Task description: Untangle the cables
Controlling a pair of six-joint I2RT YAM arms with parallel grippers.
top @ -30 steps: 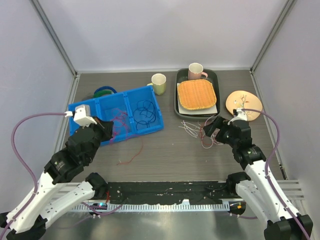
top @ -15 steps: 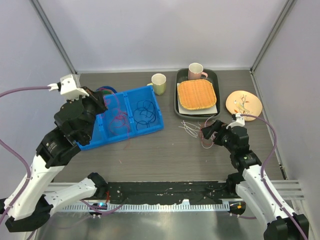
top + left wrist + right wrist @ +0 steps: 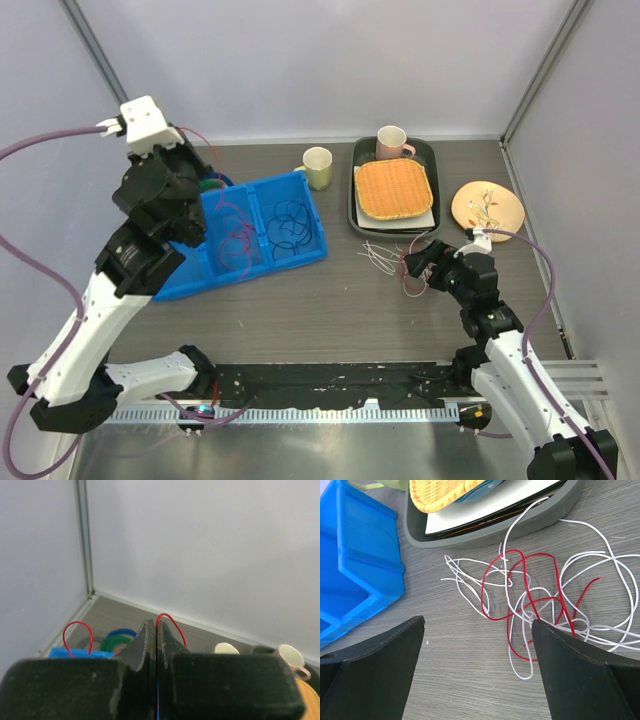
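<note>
My left gripper is raised high above the back left of the blue bin and is shut on a thin red cable that arcs out of its closed jaws. The red cable trails down toward the bin's middle compartment, where more red cable lies. Dark blue cables loop in the right compartment. A tangle of red and white cables lies on the table right of the bin. My right gripper is open and low just beside this tangle, its jaws holding nothing.
A green-and-blue coiled band lies behind the bin, also in the left wrist view. A cream cup, a grey tray with a wicker plate and pink mug, and a wooden plate stand at the back right.
My left arm rose from over the left part of the bin up and back to the left, carrying the red cable off the table. The right arm stayed almost still.
</note>
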